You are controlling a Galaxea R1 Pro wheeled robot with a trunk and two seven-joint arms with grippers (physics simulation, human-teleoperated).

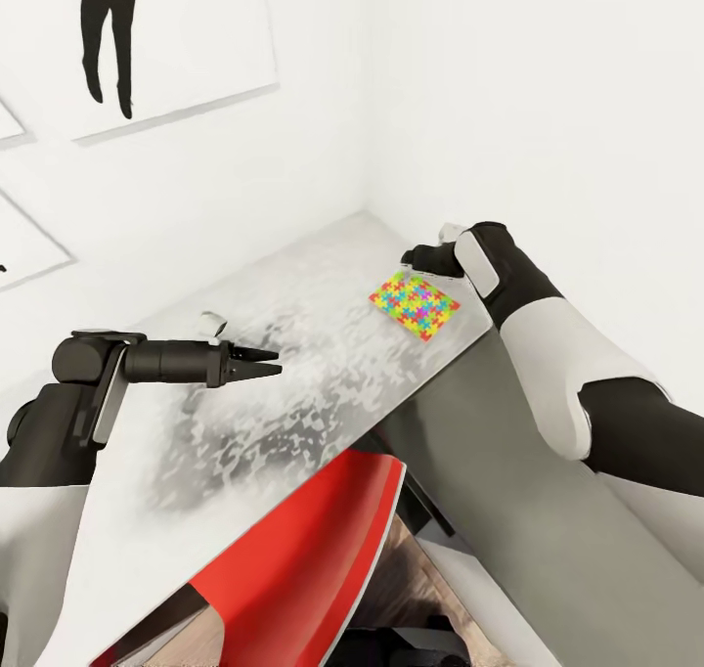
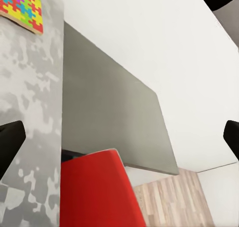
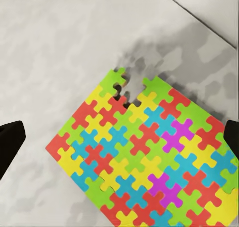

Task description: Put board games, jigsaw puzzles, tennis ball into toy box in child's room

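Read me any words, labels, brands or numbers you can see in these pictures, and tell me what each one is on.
There is no readable text.
Jigsaw puzzle: coloured interlocking pieces, no lettering.
Wall pictures: a black silhouette on the largest one, no caption.
Table: mottled grey top, no label.
Red chair: plain, no brand mark.
Right gripper and left gripper: no markings visible.
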